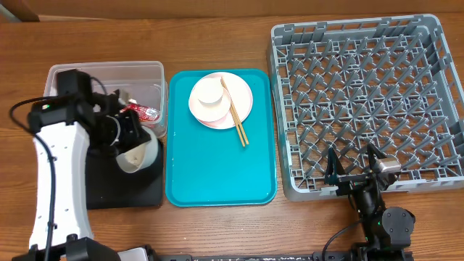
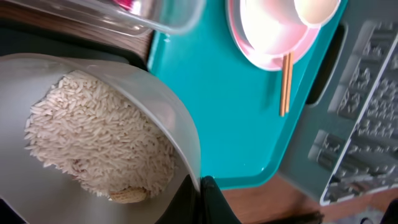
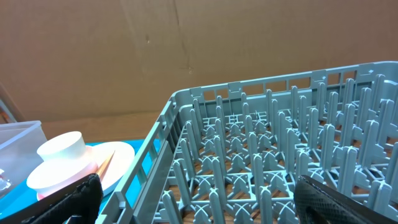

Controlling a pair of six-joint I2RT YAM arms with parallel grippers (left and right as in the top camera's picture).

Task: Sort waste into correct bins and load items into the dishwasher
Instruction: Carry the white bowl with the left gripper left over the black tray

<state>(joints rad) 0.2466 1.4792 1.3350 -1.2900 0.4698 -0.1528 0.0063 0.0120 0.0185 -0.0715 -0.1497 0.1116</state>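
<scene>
Our left gripper [image 1: 129, 139] is clamped on the rim of a pale bowl [image 1: 138, 154], holding it tilted above the black tray [image 1: 130, 190]. The left wrist view shows a heap of rice [image 2: 93, 137] lying against the bowl's lower side. Just behind the tray stands the clear tub [image 1: 101, 69] with a red-and-white wrapper [image 1: 143, 111] inside it. On the teal tray [image 1: 221, 174] in the middle of the worktop [image 1: 217, 36] sits the pink plate [image 1: 221, 100], carrying a white bowl [image 1: 208, 93] turned upside down, and the chopsticks [image 1: 234, 112] lie across the plate's right edge. Our right gripper [image 1: 353, 168] hangs with its jaws wide apart and nothing between them at the near edge of the grey dish rack [image 1: 366, 101].
</scene>
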